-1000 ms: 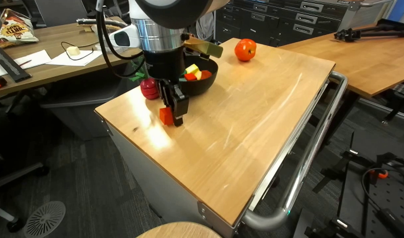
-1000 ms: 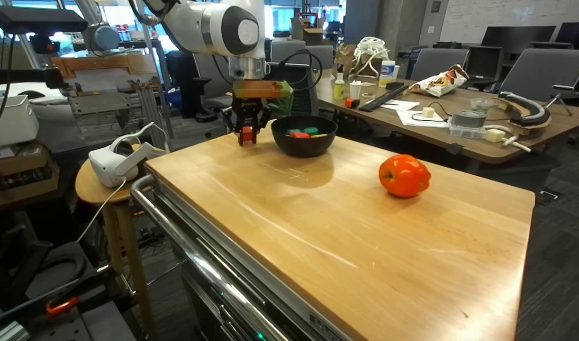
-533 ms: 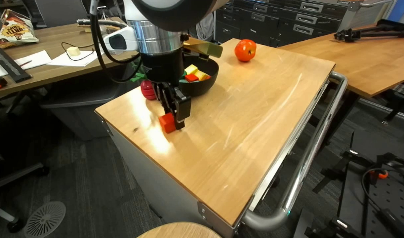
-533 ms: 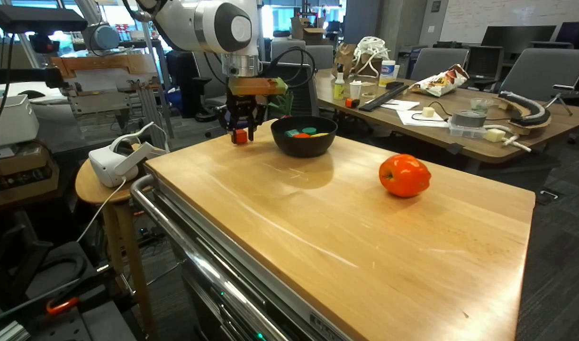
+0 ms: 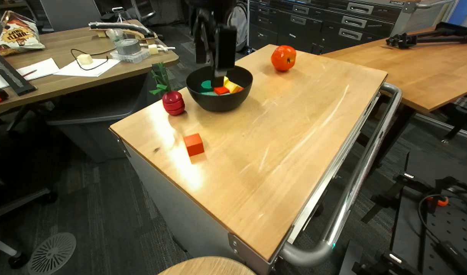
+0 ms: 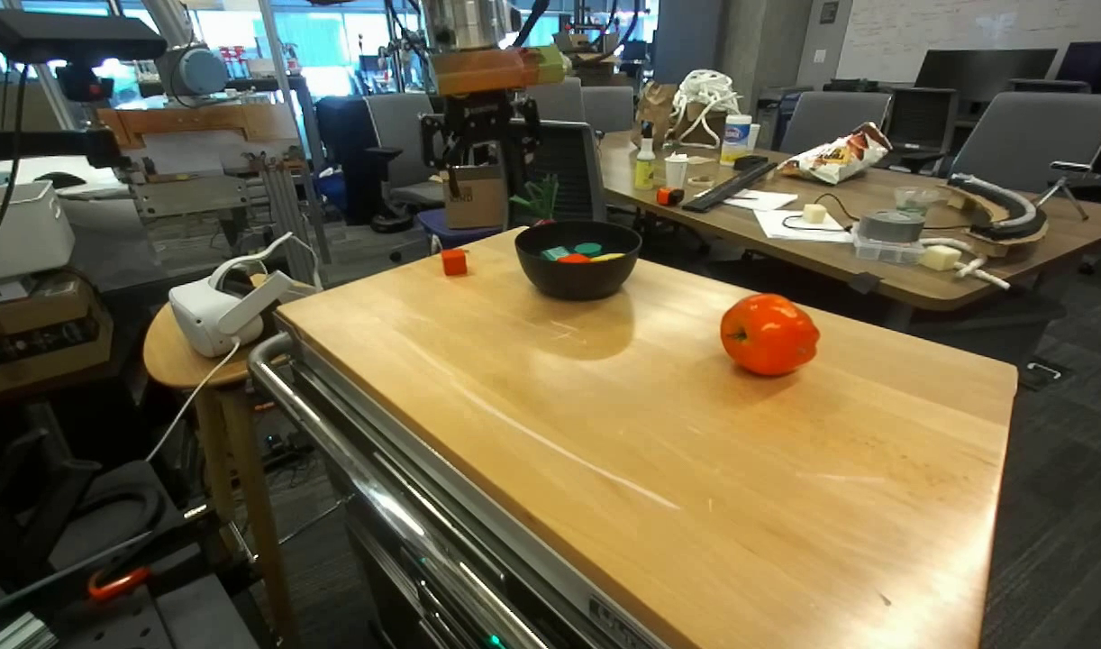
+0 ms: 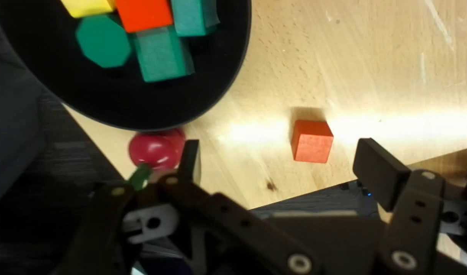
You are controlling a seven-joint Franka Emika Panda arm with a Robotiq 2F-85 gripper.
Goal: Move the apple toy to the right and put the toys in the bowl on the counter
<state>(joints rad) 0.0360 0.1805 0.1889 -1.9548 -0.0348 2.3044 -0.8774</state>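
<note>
My gripper hangs open and empty above the back of the counter, its two fingers spread wide in the wrist view. Below it an orange-red cube lies by itself on the wood. The black bowl holds several blocks, among them a red one, a yellow one and green ones. Touching or very near the bowl's rim in the wrist view is a dark red round toy with green leaves. Well apart from all these, the apple toy rests on the counter in both exterior views.
A silver rail runs along one edge of the counter. Beyond it stands a wooden stool with a white headset. A cluttered desk stands behind, carrying a snack bag and a tape roll.
The cube was between the fingers, shifted slightly away from the bowl, and has been let go onto the counter. My gripper has opened and risen well above it.
</note>
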